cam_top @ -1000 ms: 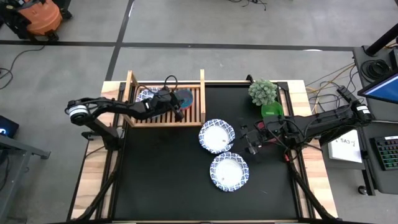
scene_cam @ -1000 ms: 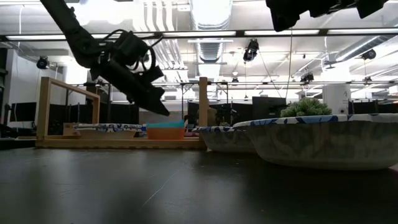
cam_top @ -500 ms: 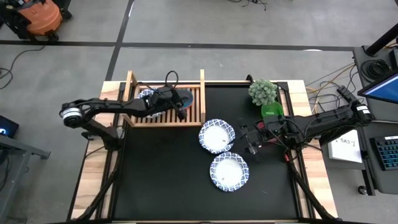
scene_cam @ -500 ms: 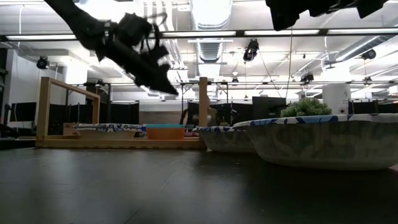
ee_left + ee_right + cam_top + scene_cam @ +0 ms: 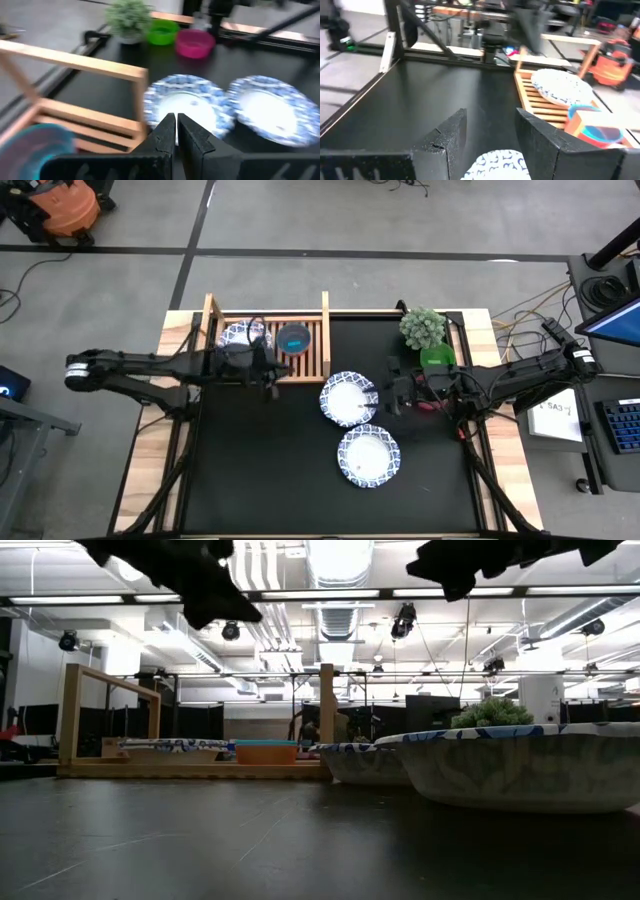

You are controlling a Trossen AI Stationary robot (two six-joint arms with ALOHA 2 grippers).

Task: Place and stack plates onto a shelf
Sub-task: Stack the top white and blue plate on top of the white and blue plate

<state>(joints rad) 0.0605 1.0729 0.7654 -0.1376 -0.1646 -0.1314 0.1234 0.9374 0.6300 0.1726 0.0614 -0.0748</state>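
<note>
So, rack sits at table's far-left corner w/ one plate on its slats, beside a teal bowl. Two plates wait mid-table. Left gripper clenched, empty, at rack's near rail. Right gripper spread wide beside nearer-rack plate, prob. lining up a grab.

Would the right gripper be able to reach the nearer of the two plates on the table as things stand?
Probably yes: the right gripper hangs open just beside that plate, with nothing standing between them.
</note>
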